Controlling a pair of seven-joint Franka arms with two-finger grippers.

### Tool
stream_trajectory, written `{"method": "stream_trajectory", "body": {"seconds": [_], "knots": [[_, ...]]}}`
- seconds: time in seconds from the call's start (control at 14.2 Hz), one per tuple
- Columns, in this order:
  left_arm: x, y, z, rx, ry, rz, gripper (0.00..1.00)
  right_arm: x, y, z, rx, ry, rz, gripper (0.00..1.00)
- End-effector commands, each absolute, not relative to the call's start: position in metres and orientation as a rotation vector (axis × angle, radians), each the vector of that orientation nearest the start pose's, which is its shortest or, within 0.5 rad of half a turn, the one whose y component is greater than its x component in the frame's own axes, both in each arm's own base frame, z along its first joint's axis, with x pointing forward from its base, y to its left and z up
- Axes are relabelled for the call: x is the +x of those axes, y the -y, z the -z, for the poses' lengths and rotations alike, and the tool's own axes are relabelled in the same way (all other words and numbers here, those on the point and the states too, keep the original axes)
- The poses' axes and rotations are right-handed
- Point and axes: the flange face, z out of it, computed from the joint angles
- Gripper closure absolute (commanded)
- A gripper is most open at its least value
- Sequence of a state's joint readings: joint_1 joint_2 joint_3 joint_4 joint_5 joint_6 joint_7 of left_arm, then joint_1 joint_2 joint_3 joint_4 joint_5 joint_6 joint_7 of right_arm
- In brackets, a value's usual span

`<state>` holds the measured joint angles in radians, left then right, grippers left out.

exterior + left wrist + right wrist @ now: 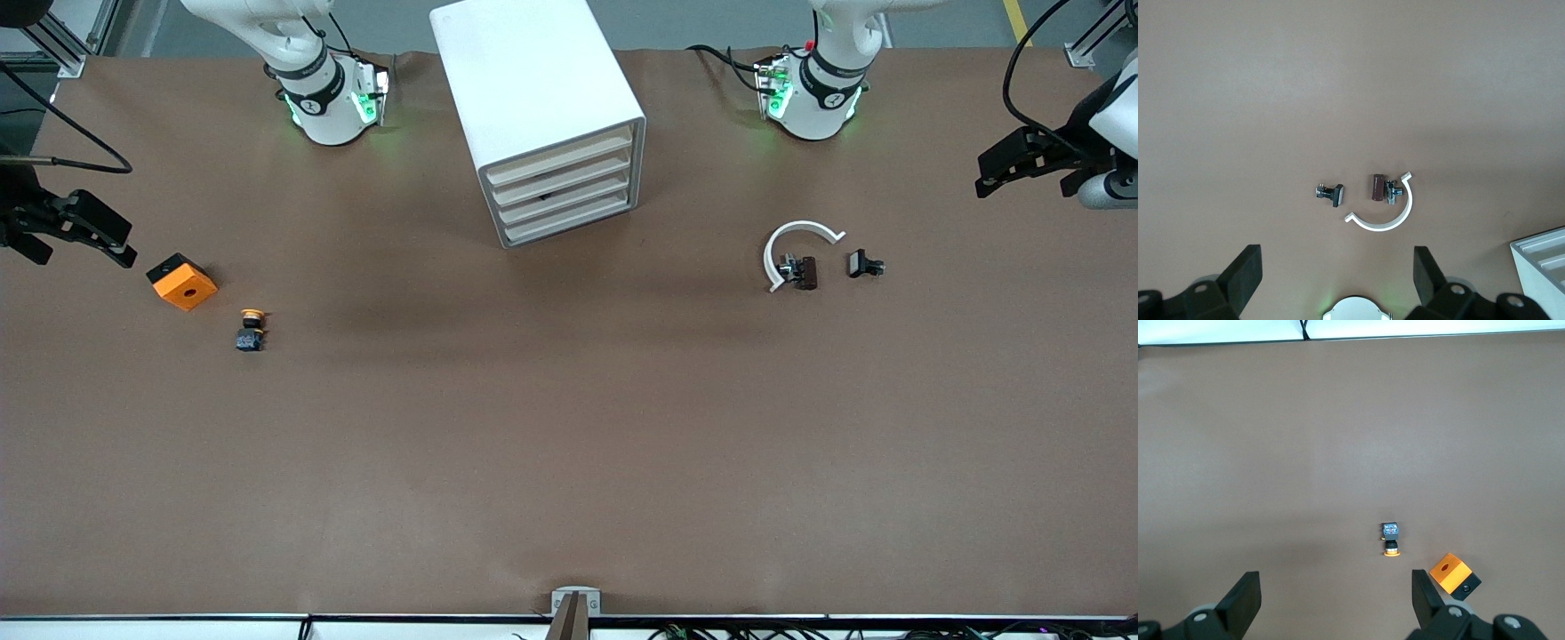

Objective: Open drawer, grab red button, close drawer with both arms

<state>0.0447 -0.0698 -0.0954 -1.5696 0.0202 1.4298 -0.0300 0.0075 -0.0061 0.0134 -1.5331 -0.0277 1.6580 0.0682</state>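
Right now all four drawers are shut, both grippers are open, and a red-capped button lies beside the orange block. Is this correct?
Not quite: the button beside the orange block has a yellow-orange cap, not red, as the front view shows. The drawers look shut; the left gripper and right gripper are open.

Orange block (182, 282): on table, toward right arm's end | Yellow-capped button (251, 330): lying on its side near orange block, nearer front camera | White curved clip (794, 247): toward left arm's end, brown cylinder part (805, 272) inside its arc | Small black part (863, 264): just beside clip, apart
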Motion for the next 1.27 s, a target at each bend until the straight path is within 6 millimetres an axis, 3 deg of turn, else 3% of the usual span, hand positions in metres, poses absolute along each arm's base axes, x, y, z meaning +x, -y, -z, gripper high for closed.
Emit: {"method": "stream_trajectory", "body": {"seconds": [0.0,0.14,0.28,0.56,0.7,0.77,0.99,1.2], "knots": [[0.517,0.026,-0.655,-3.093,-0.049,-0.117,0.00,0.560,-0.010,-0.659,-3.151,-0.077,0.217,0.00],[0.517,0.023,-0.656,-3.095,-0.028,-0.114,0.00,0.559,-0.011,-0.660,-3.151,-0.072,0.217,0.00],[0.527,0.022,-0.639,-3.109,-0.039,-0.166,0.00,0.559,-0.011,-0.660,-3.151,-0.072,0.217,0.00],[0.562,0.038,-0.577,-3.160,-0.049,-0.318,0.00,0.560,-0.011,-0.663,-3.150,-0.072,0.229,0.00],[0.573,0.048,-0.550,-3.198,0.136,-0.411,0.00,0.559,-0.011,-0.664,-3.152,-0.072,0.229,0.00],[0.579,0.058,-0.541,-3.183,0.249,-0.442,0.00,0.559,-0.010,-0.664,-3.152,-0.072,0.232,0.00],[0.596,0.129,-0.504,-3.054,0.631,-0.537,0.00,0.559,-0.009,-0.667,-3.151,-0.077,0.239,0.00],[0.612,0.189,-0.455,-2.950,0.863,-0.621,0.00,0.559,-0.011,-0.666,-3.150,-0.075,0.239,0.00]]}}
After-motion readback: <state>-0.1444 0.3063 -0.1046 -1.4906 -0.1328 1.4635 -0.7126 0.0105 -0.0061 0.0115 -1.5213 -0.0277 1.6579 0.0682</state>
